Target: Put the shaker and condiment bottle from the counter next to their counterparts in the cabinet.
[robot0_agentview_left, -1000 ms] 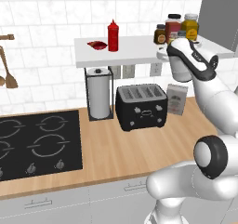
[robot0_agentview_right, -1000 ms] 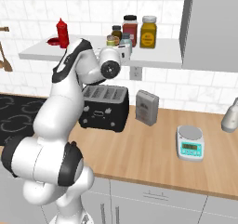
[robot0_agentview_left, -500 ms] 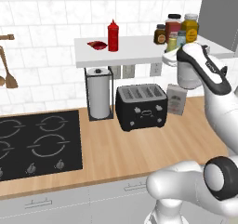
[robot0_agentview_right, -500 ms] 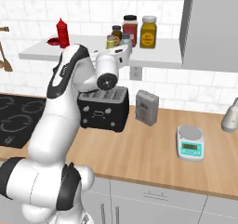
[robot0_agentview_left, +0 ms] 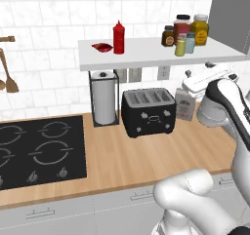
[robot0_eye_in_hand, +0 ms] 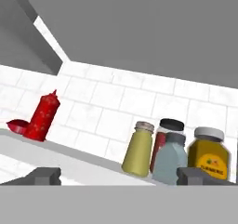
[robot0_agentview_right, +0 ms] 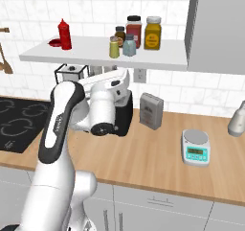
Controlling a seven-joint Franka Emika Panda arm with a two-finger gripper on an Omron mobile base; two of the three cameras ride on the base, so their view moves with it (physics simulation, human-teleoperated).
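Observation:
The yellow-green shaker (robot0_agentview_left: 180,46) (robot0_agentview_right: 114,47) (robot0_eye_in_hand: 138,148) stands on the white cabinet shelf (robot0_agentview_left: 146,58), touching or nearly touching the pale blue shaker (robot0_agentview_left: 190,43) (robot0_agentview_right: 128,45) (robot0_eye_in_hand: 169,159). At the shelf's left end the red condiment bottle (robot0_agentview_left: 118,36) (robot0_agentview_right: 63,34) (robot0_eye_in_hand: 42,116) stands upright beside the flattish red item (robot0_agentview_left: 102,47) (robot0_eye_in_hand: 16,126). My gripper (robot0_agentview_left: 197,75) (robot0_agentview_right: 98,73) (robot0_eye_in_hand: 122,176) hangs just below the shelf's front edge, open, with nothing between its fingers (robot0_eye_in_hand: 44,175). It looks up at the shakers.
On the wooden counter (robot0_agentview_left: 146,156) stand a black toaster (robot0_agentview_left: 148,112), a paper-towel holder (robot0_agentview_left: 104,102), a small grey box (robot0_agentview_left: 184,104) and a scale (robot0_agentview_right: 195,147). The hob (robot0_agentview_left: 39,148) lies at the left. Jars (robot0_agentview_right: 153,32) crowd the shelf behind the shakers.
My hand has dropped from the shelf's edge by the shakers to below the shelf and drawn back. The yellow-green shaker stays on the shelf.

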